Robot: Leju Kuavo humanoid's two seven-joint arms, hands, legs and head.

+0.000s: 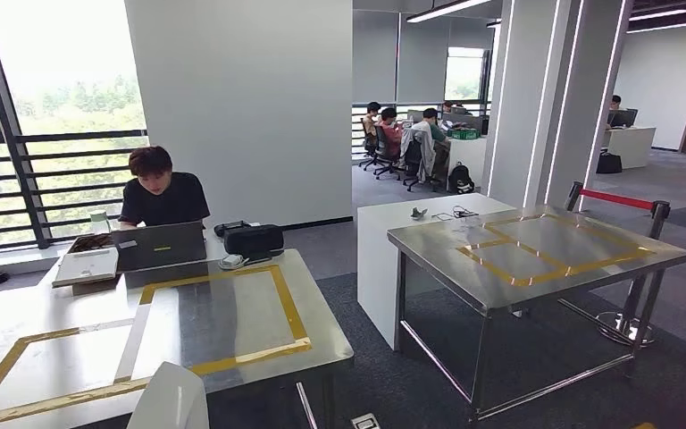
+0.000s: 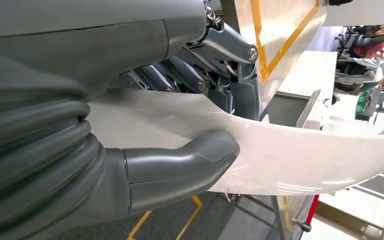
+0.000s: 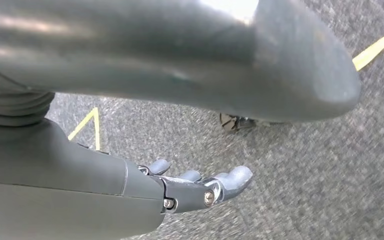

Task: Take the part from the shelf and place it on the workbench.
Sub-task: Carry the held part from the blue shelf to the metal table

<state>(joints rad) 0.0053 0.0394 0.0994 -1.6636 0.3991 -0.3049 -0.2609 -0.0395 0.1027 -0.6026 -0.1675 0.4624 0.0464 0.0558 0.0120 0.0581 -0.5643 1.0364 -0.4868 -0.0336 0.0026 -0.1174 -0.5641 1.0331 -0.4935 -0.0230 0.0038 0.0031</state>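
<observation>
So pickup looked done: the left robot hand (image 2: 180,125) had the curved, glossy white plastic part (image 2: 300,155) clamped between thumb and dark fingers (image 2: 235,90), its pale edge poking up just short of the steel tabletop with yellow tape (image 1: 223,322). Right robot hand (image 3: 190,187) hung loose over grey carpet (image 3: 305,175), fingers apart, holding nothing. Setting it down was all that's left, I'd guess

steel tables with yellow tape (image 1: 536,255): 2 | white part (image 2: 300,155): 1 | laptop (image 1: 161,246): 1 | black case (image 1: 253,239): 1 | robot hands (image 3: 200,187): 2
</observation>
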